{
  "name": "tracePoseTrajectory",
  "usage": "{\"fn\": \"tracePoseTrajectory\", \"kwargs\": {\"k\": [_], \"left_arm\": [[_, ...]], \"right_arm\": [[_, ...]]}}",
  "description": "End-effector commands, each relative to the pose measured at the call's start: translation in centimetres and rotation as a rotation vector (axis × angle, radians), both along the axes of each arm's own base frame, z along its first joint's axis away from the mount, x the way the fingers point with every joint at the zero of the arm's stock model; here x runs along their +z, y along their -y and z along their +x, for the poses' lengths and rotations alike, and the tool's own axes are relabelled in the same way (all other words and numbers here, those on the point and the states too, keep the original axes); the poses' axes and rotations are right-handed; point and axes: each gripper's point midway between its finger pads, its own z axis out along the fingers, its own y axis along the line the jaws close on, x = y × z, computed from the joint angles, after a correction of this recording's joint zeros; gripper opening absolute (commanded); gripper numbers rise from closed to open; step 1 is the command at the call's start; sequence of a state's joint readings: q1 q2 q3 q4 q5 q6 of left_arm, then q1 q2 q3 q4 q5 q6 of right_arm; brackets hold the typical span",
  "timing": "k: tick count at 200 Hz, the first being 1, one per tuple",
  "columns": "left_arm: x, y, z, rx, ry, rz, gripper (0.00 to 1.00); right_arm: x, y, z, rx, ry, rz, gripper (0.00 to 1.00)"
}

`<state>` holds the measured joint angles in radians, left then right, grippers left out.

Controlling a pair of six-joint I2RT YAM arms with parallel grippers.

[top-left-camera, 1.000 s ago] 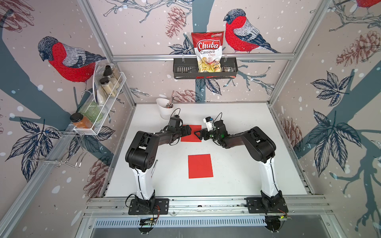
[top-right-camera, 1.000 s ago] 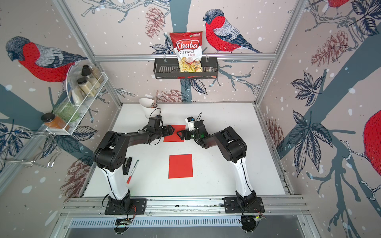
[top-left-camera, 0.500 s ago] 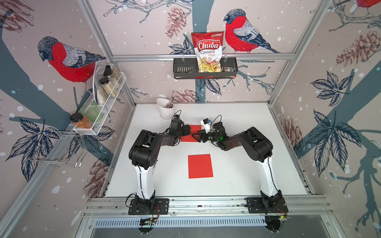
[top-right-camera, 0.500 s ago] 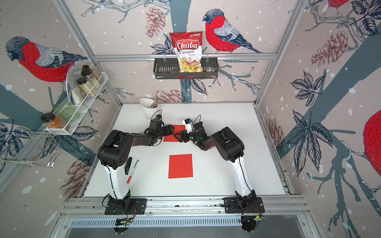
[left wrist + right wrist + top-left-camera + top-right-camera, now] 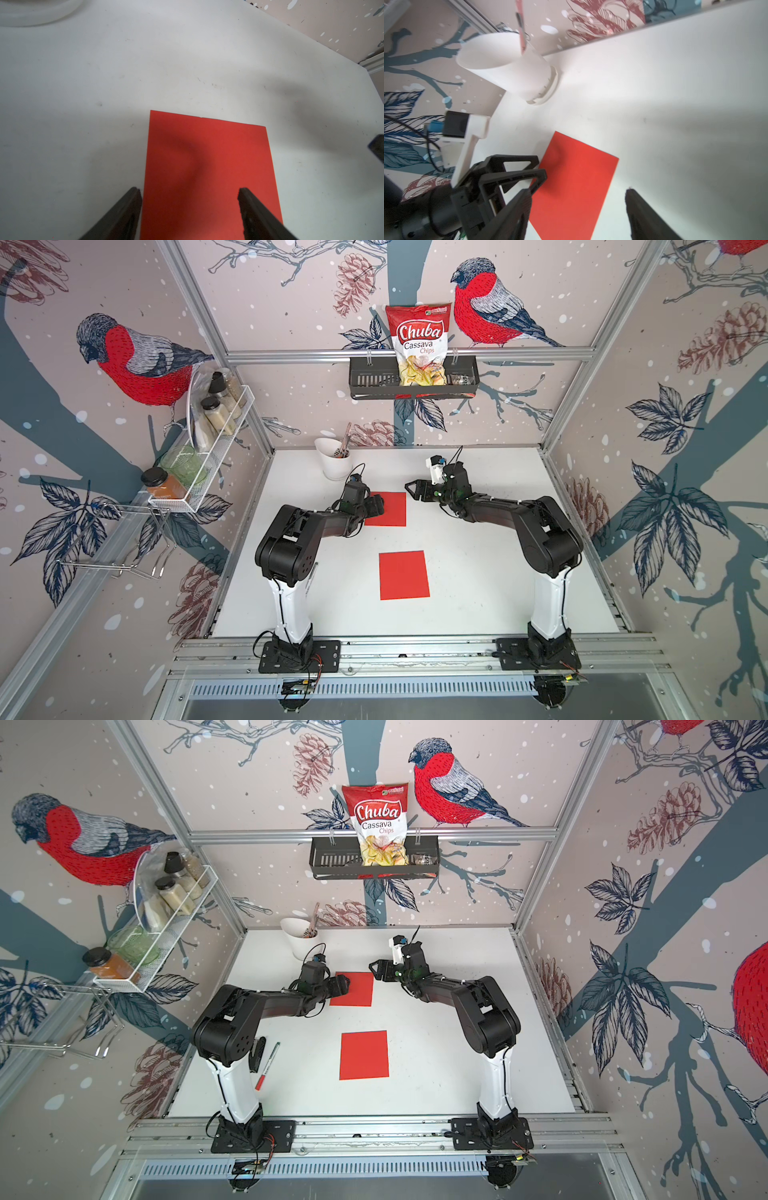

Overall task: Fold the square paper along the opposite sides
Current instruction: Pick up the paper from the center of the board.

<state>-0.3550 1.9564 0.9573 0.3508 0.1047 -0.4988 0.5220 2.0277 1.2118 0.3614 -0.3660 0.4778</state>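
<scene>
Two red papers lie flat on the white table in both top views: a far paper and a nearer paper. My left gripper is open at the far paper's left edge. In the left wrist view the far paper runs between the spread fingers. My right gripper is open just off the far paper's far right corner and holds nothing. The right wrist view shows the far paper below, with the left gripper at its other side.
A white cup with utensils stands at the back left, close behind the left gripper. A red-tipped marker lies beside the left arm's base. Wall racks hold jars and a chips bag.
My right gripper has drawn back to the right, off the far paper, and its arm has swung outward. Both jaws have narrowed slightly. The left gripper has barely moved, and both papers lie as before.
</scene>
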Motion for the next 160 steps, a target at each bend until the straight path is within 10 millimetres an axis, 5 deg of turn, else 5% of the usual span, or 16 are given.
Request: {"fn": "tracePoseTrajectory", "kwargs": {"k": [1,40,105,130,160], "left_arm": [[-7.6,0.3,-10.9,-0.062,-0.519,0.041,0.78],[-7.8,4.2,-13.1,-0.139,-0.547,-0.017,0.78],[-5.1,3.1,-10.6,-0.086,-0.464,0.045,0.81],[-6.3,3.4,-9.8,-0.097,-0.480,0.061,0.83],[-9.2,2.6,-11.2,-0.098,-0.546,0.096,0.84]], "right_arm": [[-3.7,2.1,-2.0,-0.056,-0.178,-0.081,0.74],[-4.7,3.6,-3.4,-0.036,-0.201,-0.063,0.71],[-8.9,4.5,-5.3,-0.016,-0.227,-0.134,0.70],[-9.3,3.5,-6.0,0.029,-0.206,-0.131,0.70],[-8.9,1.7,-6.8,0.096,-0.173,-0.084,0.70]]}}
